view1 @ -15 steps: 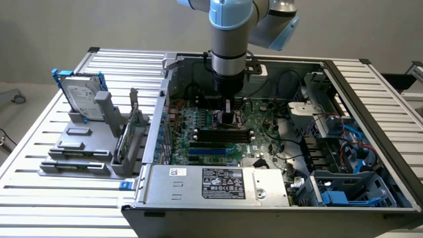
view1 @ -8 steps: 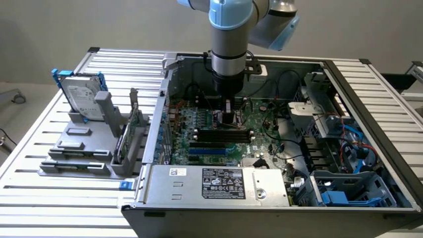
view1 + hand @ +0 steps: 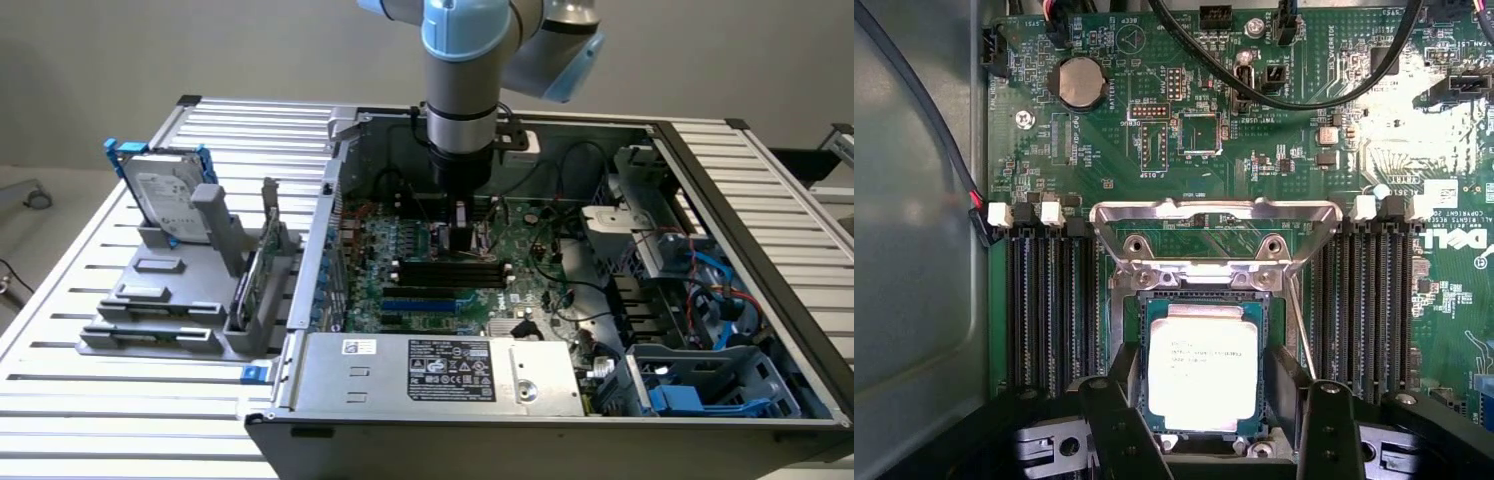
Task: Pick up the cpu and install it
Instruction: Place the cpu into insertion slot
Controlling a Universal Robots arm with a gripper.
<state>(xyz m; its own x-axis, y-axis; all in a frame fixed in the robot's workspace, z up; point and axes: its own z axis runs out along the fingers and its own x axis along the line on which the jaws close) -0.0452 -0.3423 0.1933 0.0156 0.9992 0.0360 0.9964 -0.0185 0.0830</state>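
You are looking at the seating step, and by the look of it you are at its end. The cpu (image 3: 1202,368) is lying flat inside the socket (image 3: 1141,330) on the green board (image 3: 1184,130), silver top upward, between the two banks of memory slots (image 3: 1044,300). The gripper (image 3: 1201,390) is hanging right over it with its fingers (image 3: 1116,400) spread, one on each side of the chip and gripping nothing. Whether either is grazing the chip's edge I cannot tell.

In the exterior view the gripper (image 3: 461,232) is sitting low inside the open computer case (image 3: 667,130), which is resting on the slatted bench (image 3: 80,400), nearer the case's far wall than its near one.

The metal load plate (image 3: 1214,215) is standing hinged up beside the socket, so nothing is clamping the chip down. As I judge it, any move from here is calling for care. The fingers are flanking a loose chip, and a sideways nudge could skew it in the socket.
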